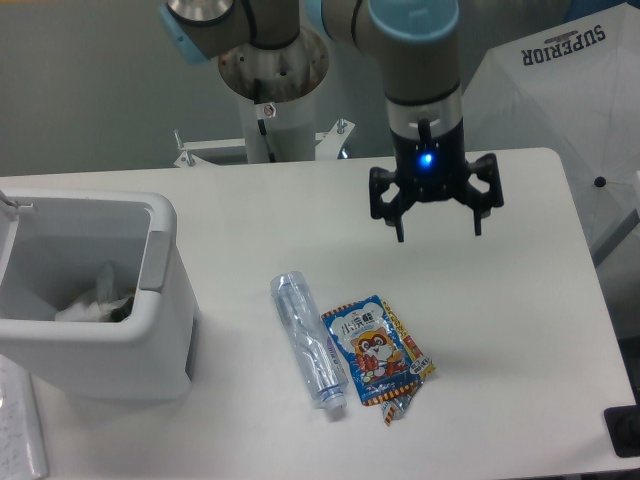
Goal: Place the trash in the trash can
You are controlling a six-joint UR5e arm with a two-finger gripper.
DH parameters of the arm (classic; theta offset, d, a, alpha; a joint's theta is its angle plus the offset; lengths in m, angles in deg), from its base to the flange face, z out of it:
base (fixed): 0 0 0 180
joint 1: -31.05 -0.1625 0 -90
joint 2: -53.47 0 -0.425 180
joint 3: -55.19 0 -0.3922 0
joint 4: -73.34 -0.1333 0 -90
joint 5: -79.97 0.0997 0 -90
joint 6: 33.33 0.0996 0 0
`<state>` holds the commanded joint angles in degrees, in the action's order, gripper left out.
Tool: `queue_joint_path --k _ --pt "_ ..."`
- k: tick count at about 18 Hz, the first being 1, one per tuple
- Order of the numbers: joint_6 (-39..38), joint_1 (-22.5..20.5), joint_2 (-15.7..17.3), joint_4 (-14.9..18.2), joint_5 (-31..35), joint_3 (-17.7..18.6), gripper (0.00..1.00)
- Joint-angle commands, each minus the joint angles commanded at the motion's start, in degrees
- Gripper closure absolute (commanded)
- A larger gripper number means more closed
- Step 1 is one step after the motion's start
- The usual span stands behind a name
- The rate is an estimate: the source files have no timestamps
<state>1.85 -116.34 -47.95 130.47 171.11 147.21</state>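
Nearest the lens: blue snack packet [377, 349], flat on table [520, 380], touching crushed clear bottle [309, 340] on its left. Right of white trash can [150, 300], well apart. Gripper [438, 230] above packet, fingers spread, empty, probably lining up for a descent.

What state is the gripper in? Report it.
Open: the gripper hangs above the table with its fingers spread wide and nothing between them.

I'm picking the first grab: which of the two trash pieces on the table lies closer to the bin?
The clear crushed plastic bottle. It lies between the white trash can and the blue snack packet, which sits on the bottle's far side.
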Motion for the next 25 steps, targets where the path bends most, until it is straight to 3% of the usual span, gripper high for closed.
queue_joint_path --k 6,13,15,20,25 --pt "-11.87 2.29 -4.48 -1.94 -4.91 -0.79 0.0" --pt "-25.84 7.11 -15.9 -2.29 -7.73 -6.76 0.0" --pt "-29.36 8.08 -18.36 -4.56 -7.73 -7.21 0.0" --pt "-29.99 10.28 -22.94 -11.77 -7.12 -7.2 0.0" --pt "-33.07 11.69 -26.46 -12.66 -6.94 -8.35 0.0"
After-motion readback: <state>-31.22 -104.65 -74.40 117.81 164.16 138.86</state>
